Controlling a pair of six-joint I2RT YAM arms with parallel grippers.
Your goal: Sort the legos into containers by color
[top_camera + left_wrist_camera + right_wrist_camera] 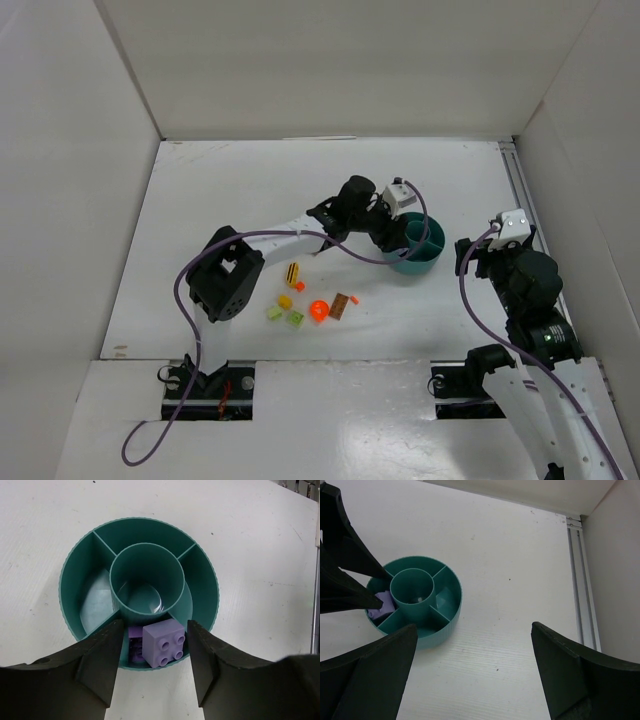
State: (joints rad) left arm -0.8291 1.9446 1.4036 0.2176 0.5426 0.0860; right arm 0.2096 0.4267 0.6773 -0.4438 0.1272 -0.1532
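Note:
The teal divided bowl (432, 252) stands right of the table's middle. In the left wrist view its rim (64, 587) takes up the middle of the frame, and two purple legos (162, 642) lie in the near compartment. My left gripper (155, 667) hangs open just above that compartment, its jaws on either side of the purple bricks without touching them. It is over the bowl's left edge in the top view (397, 236). My right gripper (472, 675) is open and empty over bare table, right of the bowl (454, 607). Loose legos lie near the front: lime green (296, 319), yellow (285, 301), round orange (319, 311), brown (340, 305).
A striped yellow-brown piece (292, 273) and small orange bricks (354, 298) lie with the loose group. A metal rail (579, 580) runs along the table's right edge. White walls enclose the table on three sides.

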